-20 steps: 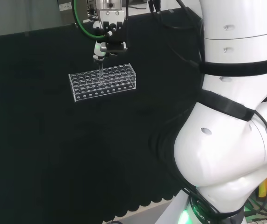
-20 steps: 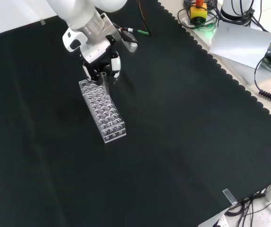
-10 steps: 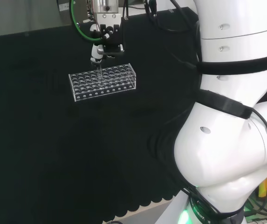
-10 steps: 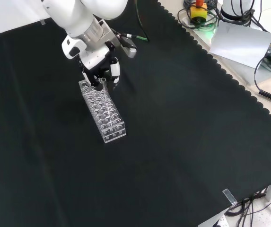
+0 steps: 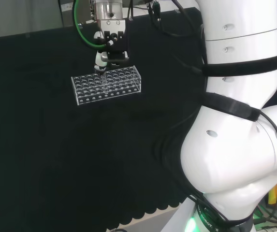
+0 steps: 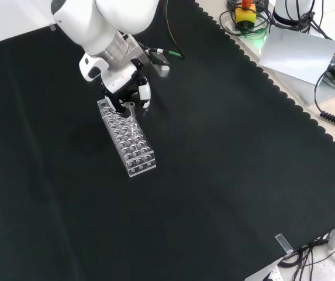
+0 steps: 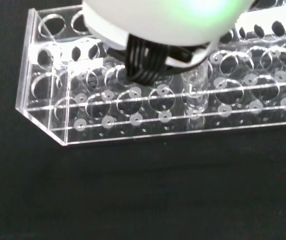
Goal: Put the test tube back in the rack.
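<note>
Mid-insertion in the upper left of the front view: robot hand (image 6: pixel 133 92) pinching the test tube (image 6: pixel 131 109), tip partly down a hole of the rack (image 6: pixel 133 147); next, probably lowering straight, then releasing.

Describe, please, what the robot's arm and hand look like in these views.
The arm is glossy white, with bulbous rounded links, black bands and small grey caps. A green cable and black leads run to the wrist. The hand is black with white finger shells.

Robotics lab: black-cloth bench (image 6: pixel 225 152), clear tube rack (image 6: pixel 126 137), cables (image 6: pixel 331 111), white robot arm (image 5: pixel 240 145).
</note>
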{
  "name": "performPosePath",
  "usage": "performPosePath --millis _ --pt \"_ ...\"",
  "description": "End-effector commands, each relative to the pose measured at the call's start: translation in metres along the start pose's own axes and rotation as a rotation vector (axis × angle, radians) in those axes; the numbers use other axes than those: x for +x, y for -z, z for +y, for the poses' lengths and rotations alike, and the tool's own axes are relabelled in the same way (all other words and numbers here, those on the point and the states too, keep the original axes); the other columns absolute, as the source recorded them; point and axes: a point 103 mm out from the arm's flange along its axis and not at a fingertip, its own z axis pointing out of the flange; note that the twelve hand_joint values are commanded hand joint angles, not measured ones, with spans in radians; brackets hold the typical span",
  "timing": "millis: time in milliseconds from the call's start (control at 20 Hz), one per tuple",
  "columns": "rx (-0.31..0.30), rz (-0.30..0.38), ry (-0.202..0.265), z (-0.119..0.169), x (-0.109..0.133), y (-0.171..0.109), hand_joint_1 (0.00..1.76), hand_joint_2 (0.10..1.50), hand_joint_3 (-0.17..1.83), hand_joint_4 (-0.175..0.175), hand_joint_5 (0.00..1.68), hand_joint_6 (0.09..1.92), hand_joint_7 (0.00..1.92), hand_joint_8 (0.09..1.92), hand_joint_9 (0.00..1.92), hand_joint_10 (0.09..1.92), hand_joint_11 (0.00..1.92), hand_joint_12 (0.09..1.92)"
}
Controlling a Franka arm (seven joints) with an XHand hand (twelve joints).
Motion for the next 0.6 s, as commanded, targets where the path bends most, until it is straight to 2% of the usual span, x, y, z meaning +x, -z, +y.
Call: performPosePath --millis 50,450,500,600 --pt "0.019 0.011 0.0 0.0 0.0 -0.012 1.24 0.62 0.64 -0.175 1.44 0.33 1.81 0.3 1.72 0.82 1.38 0.91" --pt "0.043 0.032 0.003 0.002 0.003 -0.021 1.24 0.62 0.64 -0.175 1.44 0.33 1.81 0.3 1.72 0.82 1.38 0.91" --pt "0.053 0.05 0.003 0.002 0.002 -0.02 1.28 0.58 0.69 -0.175 1.45 0.33 1.72 0.28 1.72 0.83 1.37 0.91" --pt "0.081 0.068 0.012 0.004 0.001 -0.019 1.32 0.55 0.75 -0.175 1.41 0.42 1.53 0.4 1.66 0.87 1.34 0.98"
